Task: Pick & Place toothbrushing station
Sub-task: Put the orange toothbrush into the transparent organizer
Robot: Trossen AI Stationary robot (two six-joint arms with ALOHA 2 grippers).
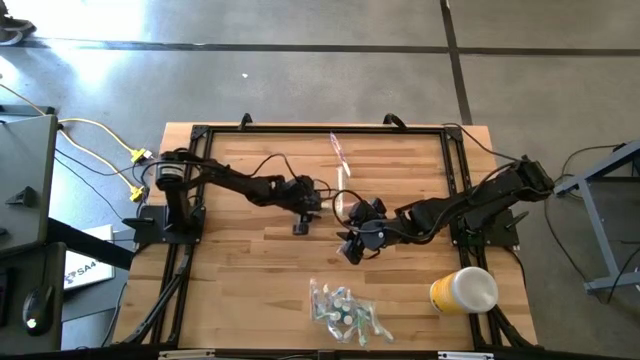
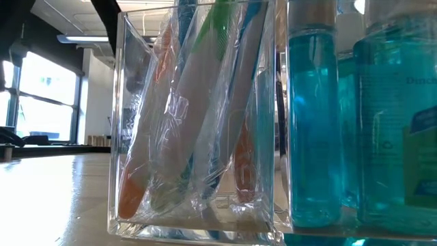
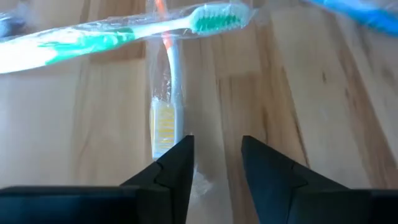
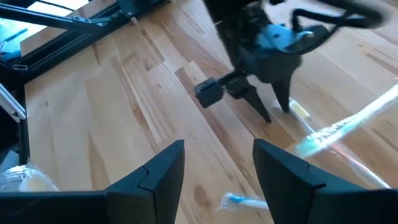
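Plastic-wrapped toothbrush [image 3: 166,106] lay just beyond the left pincer [image 3: 216,163], parted and empty at frame centre; slippery wrap could defeat its grip.

The whole desk [image 1: 300,290] is seen from straight overhead. A clear holder [image 2: 194,123] is faced level, very close. Each wrist camera is aimed past its own fingers [image 3: 177,168] at the planks; wrapped toothbrushes [image 3: 124,34] beyond them are shared.

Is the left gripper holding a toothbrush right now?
No, the left gripper is open with bare table between its fingers; the wrapped toothbrush lies just ahead.
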